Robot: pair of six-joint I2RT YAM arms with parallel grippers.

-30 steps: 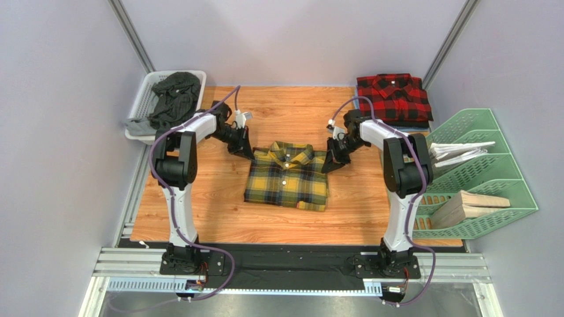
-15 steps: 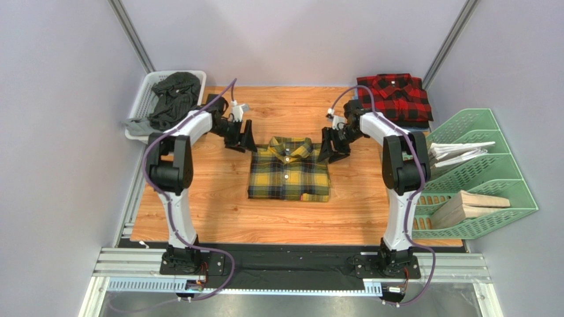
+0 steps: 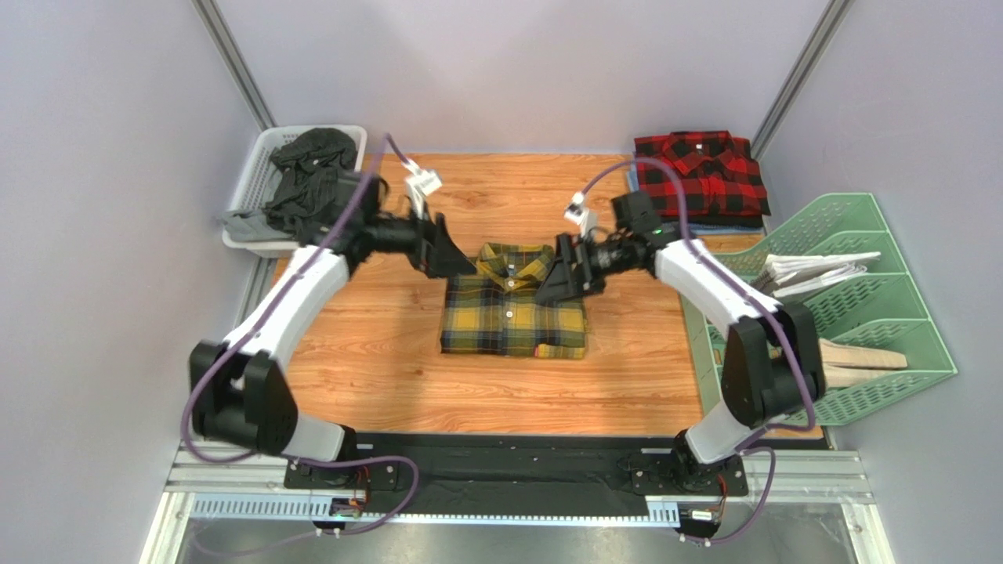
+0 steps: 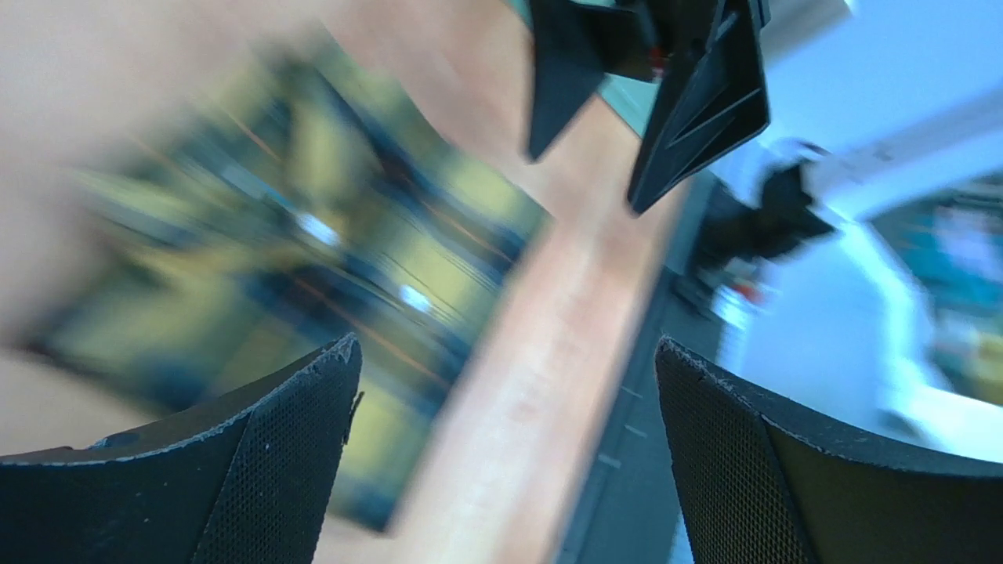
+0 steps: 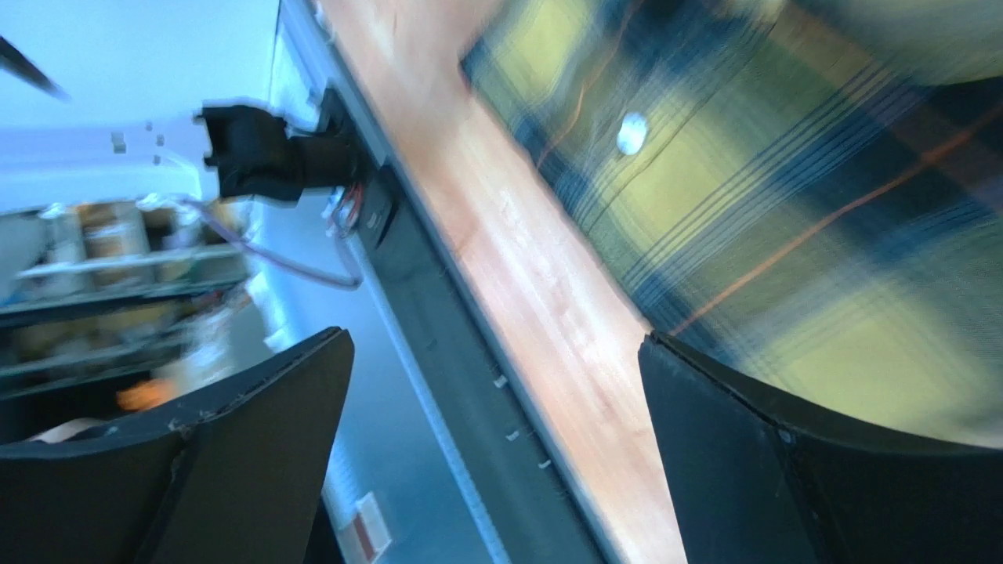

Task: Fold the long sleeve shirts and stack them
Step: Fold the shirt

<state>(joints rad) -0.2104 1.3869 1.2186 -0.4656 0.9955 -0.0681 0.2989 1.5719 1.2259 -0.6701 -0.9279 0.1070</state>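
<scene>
L gripper (image 3: 446,250), R gripper (image 3: 553,277) spread beside folded yellow-check flannel shirt (image 3: 515,320); next prob. pinch, stack on far-right red-check flannel shirt (image 3: 702,174).

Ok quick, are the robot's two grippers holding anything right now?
Left gripper: open, holding nothing.
Right gripper: open, holding nothing.

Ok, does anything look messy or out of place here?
Only the dark clothes, bunched in the basket and hanging over its near rim. The yellow shirt and red shirt lie neatly folded.
</scene>
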